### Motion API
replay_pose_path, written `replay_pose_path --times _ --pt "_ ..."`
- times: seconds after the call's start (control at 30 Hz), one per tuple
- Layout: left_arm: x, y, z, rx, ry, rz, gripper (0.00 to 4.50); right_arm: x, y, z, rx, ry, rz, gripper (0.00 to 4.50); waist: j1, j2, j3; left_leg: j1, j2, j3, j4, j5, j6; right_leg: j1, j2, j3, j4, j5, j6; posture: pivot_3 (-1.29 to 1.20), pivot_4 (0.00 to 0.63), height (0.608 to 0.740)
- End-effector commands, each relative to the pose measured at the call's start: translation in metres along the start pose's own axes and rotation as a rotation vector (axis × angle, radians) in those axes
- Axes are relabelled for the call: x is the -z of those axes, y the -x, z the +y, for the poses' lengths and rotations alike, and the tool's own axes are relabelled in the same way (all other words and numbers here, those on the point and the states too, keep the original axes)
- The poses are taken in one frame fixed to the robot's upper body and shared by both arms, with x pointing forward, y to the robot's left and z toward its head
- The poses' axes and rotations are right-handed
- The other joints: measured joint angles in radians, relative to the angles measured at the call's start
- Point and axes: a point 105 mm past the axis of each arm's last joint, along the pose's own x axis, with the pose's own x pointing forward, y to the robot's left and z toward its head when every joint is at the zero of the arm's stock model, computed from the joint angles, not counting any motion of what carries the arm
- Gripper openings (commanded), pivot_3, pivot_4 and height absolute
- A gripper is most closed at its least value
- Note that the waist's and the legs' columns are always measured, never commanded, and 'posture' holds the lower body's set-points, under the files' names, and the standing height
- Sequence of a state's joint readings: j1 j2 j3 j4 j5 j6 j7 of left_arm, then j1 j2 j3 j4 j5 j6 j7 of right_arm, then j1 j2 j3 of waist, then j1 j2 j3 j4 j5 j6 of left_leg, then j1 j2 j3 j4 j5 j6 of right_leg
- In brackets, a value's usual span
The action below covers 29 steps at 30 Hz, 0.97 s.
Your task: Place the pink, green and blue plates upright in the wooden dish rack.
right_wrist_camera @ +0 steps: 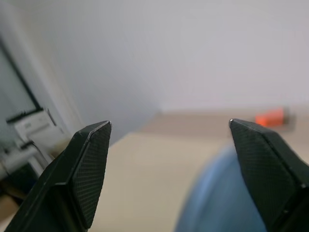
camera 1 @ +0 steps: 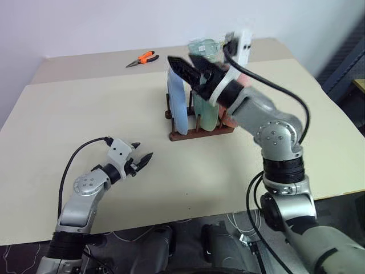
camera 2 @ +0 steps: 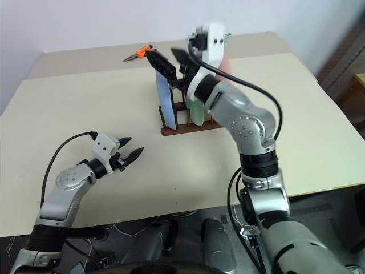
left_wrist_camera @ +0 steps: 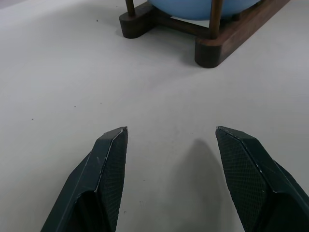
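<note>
The wooden dish rack (camera 1: 201, 132) stands mid-table, slightly toward the far side. A blue plate (camera 1: 178, 103) stands upright at its left end, with a green plate (camera 1: 206, 111) upright beside it. A pink plate (camera 2: 226, 64) peeks out behind my right arm, mostly hidden. My right gripper (camera 1: 179, 57) hovers open above the blue plate's top edge, with nothing between its fingers. The right wrist view has the blue plate (right_wrist_camera: 227, 193) below the spread fingertips. My left gripper (camera 1: 144, 149) is open and empty just above the table, short of the rack (left_wrist_camera: 217, 46) on its near-left side.
Orange-handled pliers (camera 1: 142, 58) lie at the far side of the table (camera 1: 85, 108), left of the rack. A white box with a cable rides on my right wrist, above the rack. Bare tabletop stretches left and right of the rack.
</note>
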State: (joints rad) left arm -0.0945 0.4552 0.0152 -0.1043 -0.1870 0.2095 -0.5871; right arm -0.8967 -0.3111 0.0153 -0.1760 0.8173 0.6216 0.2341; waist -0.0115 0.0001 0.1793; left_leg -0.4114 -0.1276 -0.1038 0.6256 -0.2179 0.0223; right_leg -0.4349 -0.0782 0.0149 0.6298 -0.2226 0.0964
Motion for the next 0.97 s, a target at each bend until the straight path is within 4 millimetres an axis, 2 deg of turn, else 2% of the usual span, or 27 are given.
replay_pose_path --times 0.03,0.1,0.2,0.23,0.3,0.43,0.5,0.57,0.8,0.97 --pt "-0.011 0.004 0.006 -0.034 -0.032 -0.035 2.97 -0.056 0.024 -0.022 0.064 0.215 -0.15 3.98 0.004 0.0 0.0 0.0 0.0 0.0 0.0 0.0 0.0 0.0 0.0 0.0 0.0 0.0 0.0 0.0 0.15 0.729" --pt "-0.009 0.008 0.012 -0.056 -0.036 -0.026 2.97 -0.071 0.049 -0.054 0.19 0.328 -0.144 3.98 0.011 -0.001 0.0 0.0 0.0 0.0 0.001 0.0 0.0 0.002 -0.001 -0.001 -0.001 0.0 0.0 0.0 0.15 0.729" --pt "-0.003 0.013 0.023 -0.101 -0.046 -0.005 2.97 -0.071 0.113 -0.124 0.469 0.487 0.012 3.98 0.027 -0.002 0.0 0.0 0.0 0.0 0.002 -0.001 0.0 0.004 -0.001 -0.001 -0.003 0.0 0.0 0.0 0.15 0.729" --pt "-0.001 0.015 0.027 -0.112 -0.052 0.002 2.97 -0.059 0.137 -0.142 0.536 0.53 0.11 3.98 0.031 -0.002 -0.001 0.0 0.0 0.0 0.002 -0.001 0.001 0.004 -0.001 -0.002 -0.004 0.0 -0.001 0.0 0.15 0.729" --pt "0.002 0.016 0.03 -0.128 -0.057 0.008 2.97 -0.031 0.171 -0.163 0.59 0.587 0.288 3.98 0.029 -0.002 -0.001 0.0 0.0 -0.001 0.002 -0.001 0.001 0.006 -0.001 -0.003 -0.008 -0.001 -0.002 0.0 0.15 0.729" --pt "0.006 0.015 0.03 -0.143 -0.062 0.015 2.97 0.034 0.213 -0.165 0.54 0.577 0.516 3.98 0.012 0.001 0.0 0.001 0.001 0.002 0.001 -0.001 0.001 0.005 -0.001 -0.001 -0.008 0.0 0.0 0.0 0.15 0.729" --pt "0.007 0.017 0.031 -0.156 -0.059 0.015 2.97 0.051 0.223 -0.164 0.541 0.52 0.529 3.98 0.002 0.002 0.0 0.001 0.001 0.003 0.001 -0.001 0.001 0.005 -0.001 0.0 -0.006 0.0 0.0 0.0 0.15 0.729" --pt "0.006 0.017 0.031 -0.163 -0.058 0.013 2.97 0.057 0.228 -0.165 0.546 0.503 0.533 3.98 -0.001 0.002 0.001 0.001 0.001 0.003 0.001 -0.001 0.001 0.004 -0.001 0.0 -0.004 0.0 0.0 0.0 0.15 0.729" --pt "0.009 0.03 0.031 -0.184 -0.059 0.033 2.97 0.084 0.224 -0.157 0.509 0.427 0.536 3.98 0.004 0.002 0.001 0.001 0.001 0.002 0.003 -0.001 0.001 0.005 -0.001 0.0 -0.004 0.0 0.0 0.0 0.15 0.729" --pt "0.009 0.034 0.031 -0.212 -0.054 0.035 2.97 0.093 0.217 -0.156 0.49 0.403 0.539 3.98 0.006 0.002 0.001 0.001 0.001 0.002 0.003 -0.001 0.001 0.005 -0.001 0.0 -0.004 0.0 0.0 0.0 0.15 0.729"
